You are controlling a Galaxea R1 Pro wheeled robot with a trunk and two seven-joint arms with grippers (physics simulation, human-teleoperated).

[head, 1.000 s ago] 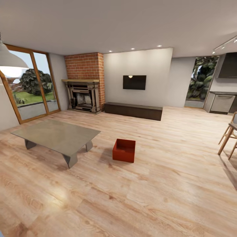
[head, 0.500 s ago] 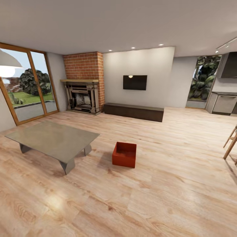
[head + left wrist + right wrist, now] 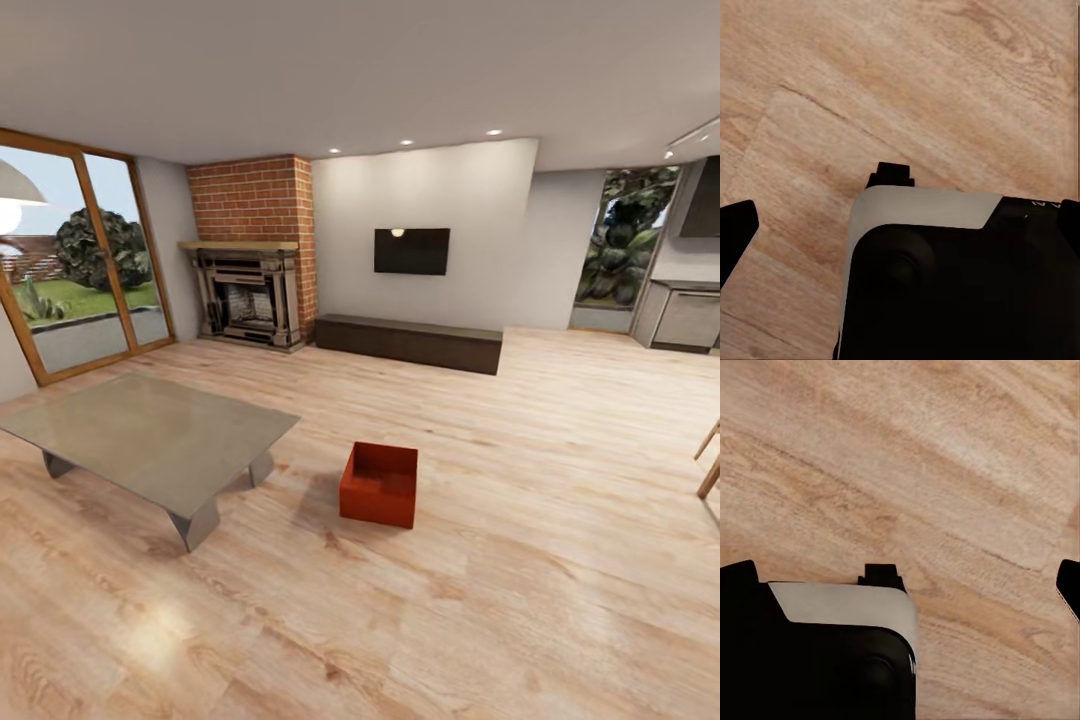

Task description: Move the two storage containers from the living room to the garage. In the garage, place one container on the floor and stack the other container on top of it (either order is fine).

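One red-orange storage container (image 3: 378, 485) stands lidless on the light wood-plank flooring of the living room, just right of the low grey table (image 3: 150, 435). The second container is out of view. In the left wrist view my left gripper (image 3: 904, 216) hangs open over bare planks, its dark fingertips (image 3: 735, 232) far apart with nothing between them. My right gripper (image 3: 904, 577) is also open above the planks, one fingertip (image 3: 1069, 587) at the frame's edge. Both grippers are far from the container.
A brick fireplace (image 3: 250, 290) and a long dark-brown cabinet (image 3: 410, 342) line the far wall under a wall screen (image 3: 411, 251). Glass doors (image 3: 70, 270) are at the left, wooden chair legs (image 3: 708, 465) at the right. Open flooring lies between me and the container.
The whole head view has shifted: the camera has come closer to the room's middle, so the container and table look larger and lower. Nothing in the room has moved.
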